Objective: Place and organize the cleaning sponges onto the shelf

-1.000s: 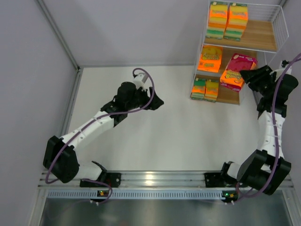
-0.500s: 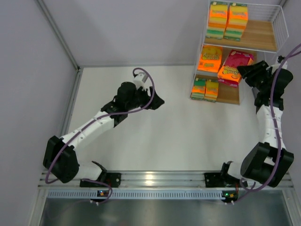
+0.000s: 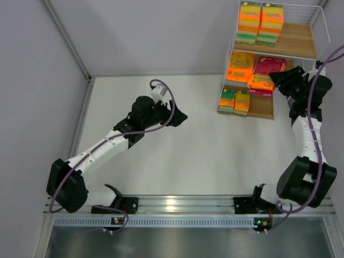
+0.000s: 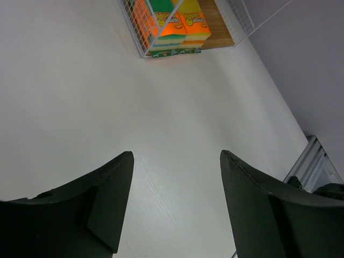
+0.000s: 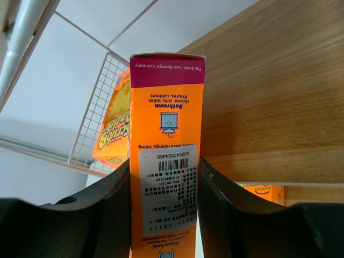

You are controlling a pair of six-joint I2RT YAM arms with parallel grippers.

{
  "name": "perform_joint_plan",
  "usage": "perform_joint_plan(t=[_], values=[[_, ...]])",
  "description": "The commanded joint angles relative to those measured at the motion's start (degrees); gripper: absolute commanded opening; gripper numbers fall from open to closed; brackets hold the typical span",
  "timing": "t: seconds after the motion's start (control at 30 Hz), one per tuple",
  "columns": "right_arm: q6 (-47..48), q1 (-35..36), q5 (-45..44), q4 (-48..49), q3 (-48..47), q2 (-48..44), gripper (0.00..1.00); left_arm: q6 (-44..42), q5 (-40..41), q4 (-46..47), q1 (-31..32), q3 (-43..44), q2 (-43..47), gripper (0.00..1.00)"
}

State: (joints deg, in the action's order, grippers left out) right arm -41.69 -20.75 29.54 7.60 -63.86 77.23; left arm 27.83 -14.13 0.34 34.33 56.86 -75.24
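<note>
We see the right end effector (image 3: pixel 278 79) pinching the magenta-topped sponge pack (image 5: pixel 166 118) at the middle tier of the shelf (image 3: pixel 301 47), just beside an orange pack (image 3: pixel 240 65). We see the left end effector (image 4: pixel 176 177) spread above the worktop (image 3: pixel 204 156). We log other sponge packs (image 3: pixel 260 22) on top and bottom tiers.

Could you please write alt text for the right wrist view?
The right gripper clamps an orange sponge pack with a magenta top, its barcode facing the camera. Behind it are the shelf's wooden board and, at left, a second orange pack beside white wire mesh.
</note>
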Motion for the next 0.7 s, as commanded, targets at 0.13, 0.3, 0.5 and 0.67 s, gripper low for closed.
perform_joint_plan(t=[0.13,0.3,0.5,0.67], values=[[-0.3,0.5,-2.5,-0.4,-4.0,1.3,0.44,-0.7,7.2,22.7,11.1,4.2,-7.9,0.66],[-0.8,0.5,-2.2,-1.9,-4.3,1.3,0.44,-10.1,6.8,39.7,16.6,11.1,-20.3,0.49],[-1.8,0.4,-0.7,-1.4,-3.5,2.5,0.44,-13.9,7.7,46.7,17.3,25.5,-34.7,0.46],[-3.8,0.5,1.0,1.3,-3.6,3.8,0.44,-12.0,7.5,46.9,17.3,38.5,-46.2,0.47]])
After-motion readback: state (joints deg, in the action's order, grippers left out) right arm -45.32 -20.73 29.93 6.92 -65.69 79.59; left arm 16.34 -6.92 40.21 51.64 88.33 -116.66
